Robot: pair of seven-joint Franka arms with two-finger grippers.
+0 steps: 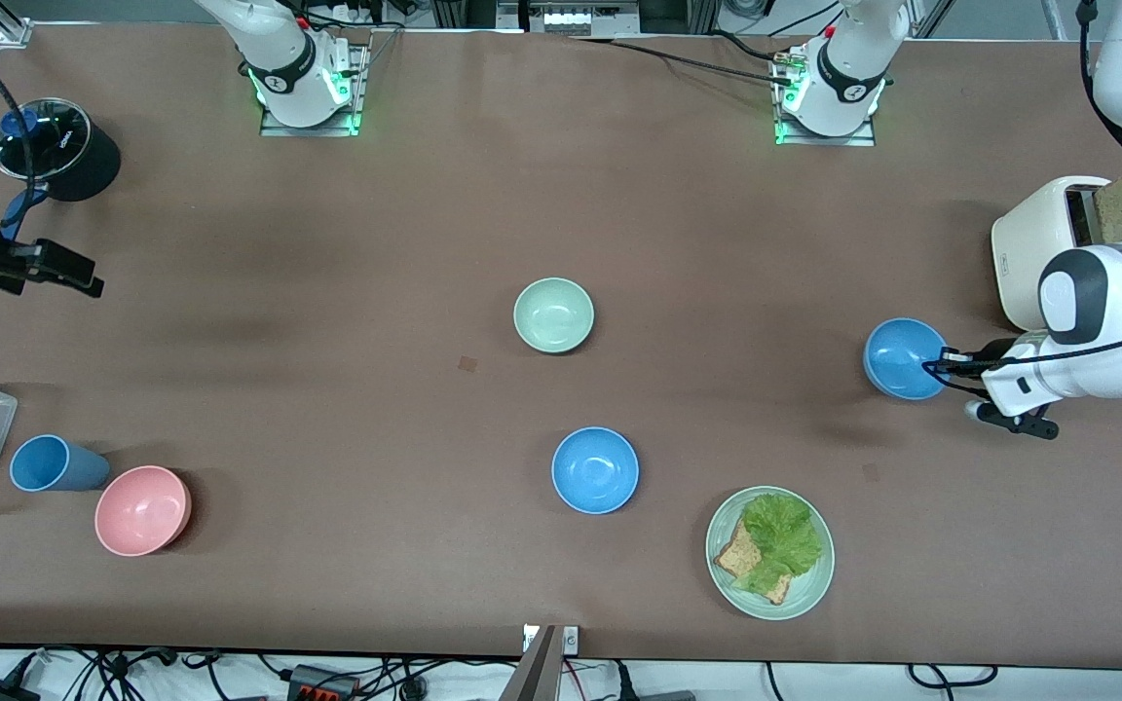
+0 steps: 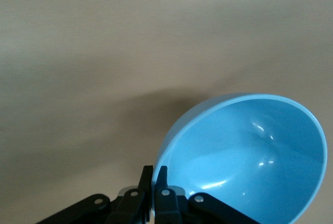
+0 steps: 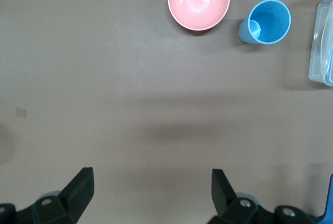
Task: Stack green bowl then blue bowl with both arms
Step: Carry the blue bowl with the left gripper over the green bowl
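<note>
Fingers pinched on the rim: the left gripper (image 1: 951,362) holds a tilted blue bowl (image 1: 902,358) over the table's left-arm end, beside the toaster (image 1: 1043,243). Right gripper (image 3: 151,190) hangs spread wide. Green bowl (image 1: 553,314) sits mid-table, bare brown tabletop (image 1: 327,292) all around it.

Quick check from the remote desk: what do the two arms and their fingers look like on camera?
Both arms are glossy white with black joint bands and loose black cables. Each base glows green. The left gripper and right gripper have black fingers.
</note>
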